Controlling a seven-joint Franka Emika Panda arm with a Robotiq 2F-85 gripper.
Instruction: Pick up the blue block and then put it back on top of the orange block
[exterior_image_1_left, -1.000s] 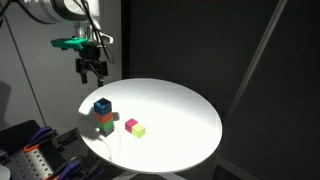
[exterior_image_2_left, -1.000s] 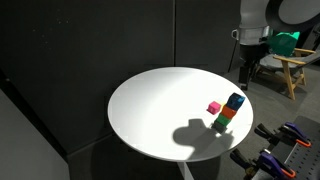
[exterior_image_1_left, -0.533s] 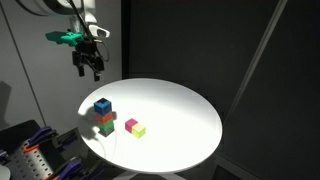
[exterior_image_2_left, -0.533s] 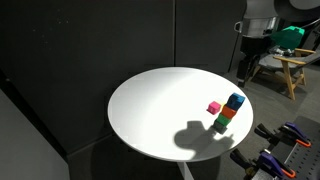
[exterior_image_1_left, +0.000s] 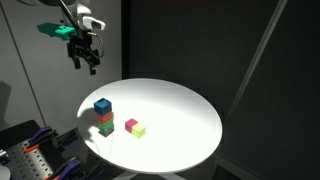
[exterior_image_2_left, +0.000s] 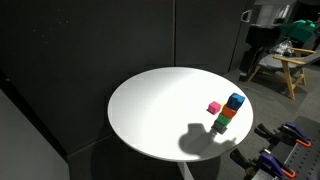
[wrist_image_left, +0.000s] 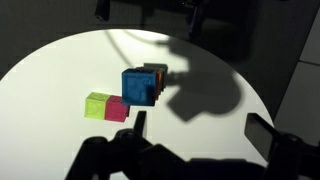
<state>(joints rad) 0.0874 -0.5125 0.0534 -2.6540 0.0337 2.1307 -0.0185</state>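
Blue block (exterior_image_1_left: 102, 105) on orange block (exterior_image_1_left: 106, 117), well below end effector (exterior_image_1_left: 85, 66) (open, w/o load)

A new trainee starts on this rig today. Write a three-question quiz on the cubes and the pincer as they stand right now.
1. True or false: the pincer grips the blue block.
2. Pick one: what colour is the cube directly under the orange block? A pink, B green, C yellow.
3. Short answer: how many cubes make up the stack?

Key:
1. False. The pincer hangs open and empty, high above the table edge.
2. B.
3. Four, with blue on top.
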